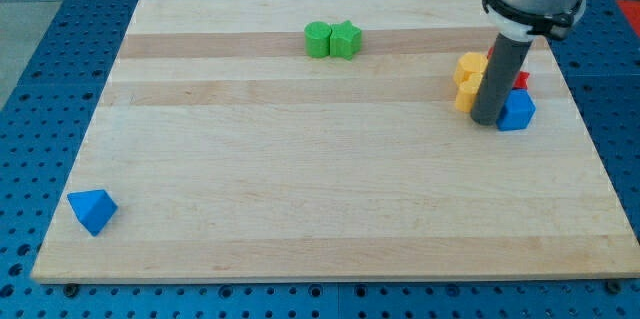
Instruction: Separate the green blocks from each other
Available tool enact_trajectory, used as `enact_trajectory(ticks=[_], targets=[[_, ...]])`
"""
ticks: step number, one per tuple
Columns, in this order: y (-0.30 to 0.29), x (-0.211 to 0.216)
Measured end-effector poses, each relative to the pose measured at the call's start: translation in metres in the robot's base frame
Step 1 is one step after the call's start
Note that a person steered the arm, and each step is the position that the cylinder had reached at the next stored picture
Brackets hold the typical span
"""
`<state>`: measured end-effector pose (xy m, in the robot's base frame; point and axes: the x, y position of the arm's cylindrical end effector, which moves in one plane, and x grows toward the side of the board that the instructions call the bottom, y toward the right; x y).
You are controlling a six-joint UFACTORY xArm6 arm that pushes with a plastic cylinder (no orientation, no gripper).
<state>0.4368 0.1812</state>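
Observation:
Two green blocks touch each other near the view's top centre: a round green cylinder on the left and a green star-like block on the right. My tip is far to their right, at the lower end of the dark rod. It stands in a cluster of blocks, with two yellow blocks on its left, a blue block on its right and a red block partly hidden behind the rod.
A blue triangular block lies alone near the board's bottom left corner. The wooden board rests on a blue perforated table.

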Motion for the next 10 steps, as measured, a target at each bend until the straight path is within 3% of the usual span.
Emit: enact_trajectory(ticks=[2,4,5,7,8,10], targets=[[0.013,0.033],[0.076,0.038],[0.061,0.042],[0.006,0.047],[-0.059,0.047],[-0.176,-0.014]])
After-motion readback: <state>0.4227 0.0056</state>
